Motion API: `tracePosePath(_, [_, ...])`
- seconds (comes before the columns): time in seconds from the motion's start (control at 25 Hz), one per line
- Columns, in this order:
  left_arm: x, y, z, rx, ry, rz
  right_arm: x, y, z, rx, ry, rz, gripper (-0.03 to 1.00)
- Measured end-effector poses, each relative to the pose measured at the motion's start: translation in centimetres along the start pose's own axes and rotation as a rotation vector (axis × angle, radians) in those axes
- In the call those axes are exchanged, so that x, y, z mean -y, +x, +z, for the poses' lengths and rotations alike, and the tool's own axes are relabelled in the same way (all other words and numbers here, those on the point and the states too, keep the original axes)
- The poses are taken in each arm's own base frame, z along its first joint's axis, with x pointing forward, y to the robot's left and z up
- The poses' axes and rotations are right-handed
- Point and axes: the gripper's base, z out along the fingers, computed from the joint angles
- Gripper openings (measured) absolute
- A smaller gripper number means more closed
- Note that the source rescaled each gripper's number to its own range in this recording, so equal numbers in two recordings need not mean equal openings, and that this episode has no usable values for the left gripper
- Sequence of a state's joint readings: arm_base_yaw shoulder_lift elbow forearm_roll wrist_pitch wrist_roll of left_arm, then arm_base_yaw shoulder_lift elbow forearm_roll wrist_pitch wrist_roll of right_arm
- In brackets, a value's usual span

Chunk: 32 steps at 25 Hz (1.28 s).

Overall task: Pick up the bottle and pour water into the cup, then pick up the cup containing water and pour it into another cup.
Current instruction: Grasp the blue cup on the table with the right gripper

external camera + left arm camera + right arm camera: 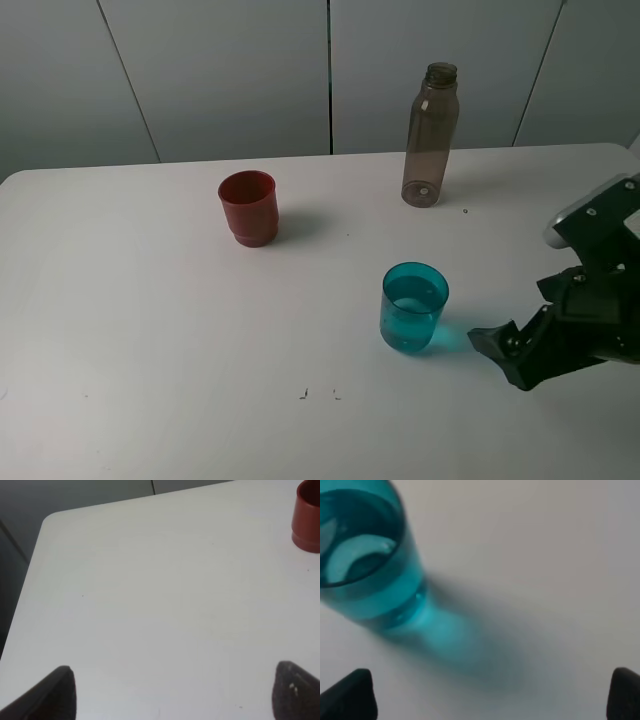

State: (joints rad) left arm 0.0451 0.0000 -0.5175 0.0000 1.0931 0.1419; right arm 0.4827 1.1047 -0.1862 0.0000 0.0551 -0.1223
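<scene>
The smoky grey-brown bottle (431,135) stands upright with no cap at the back right of the white table (150,330). The teal cup (413,306) stands right of the middle and holds water. It also shows in the right wrist view (362,560). The dark-red cup (247,207) stands upright at the back left of the middle. Its edge shows in the left wrist view (306,517). My right gripper (497,355) (490,695) is open and empty, low over the table just right of the teal cup and apart from it. My left gripper (175,695) is open and empty over bare table, out of the exterior view.
The table's rounded far left corner (47,520) shows in the left wrist view, with a dark drop beyond it. Grey wall panels (230,70) stand behind the table. A few small dark specks (303,394) lie near the front.
</scene>
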Motion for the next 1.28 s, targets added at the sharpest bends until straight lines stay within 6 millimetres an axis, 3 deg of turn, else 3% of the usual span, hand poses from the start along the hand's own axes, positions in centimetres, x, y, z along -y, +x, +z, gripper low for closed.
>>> tracePosePath(0.52, [0.0,0.0,0.0,0.000,0.000,0.000,-0.6,-0.6,0.0,0.056,-0.023,-0.039,1.00])
tracePosePath(1.0, [0.0,0.0,0.0,0.000,0.000,0.000,-0.8,-0.6,2.1,0.048,-0.036,0.011,1.00])
tracePosePath(1.28, [0.0,0.0,0.0,0.000,0.000,0.000,-2.2,-0.9,2.0,0.073,-0.098,-0.045,1.00])
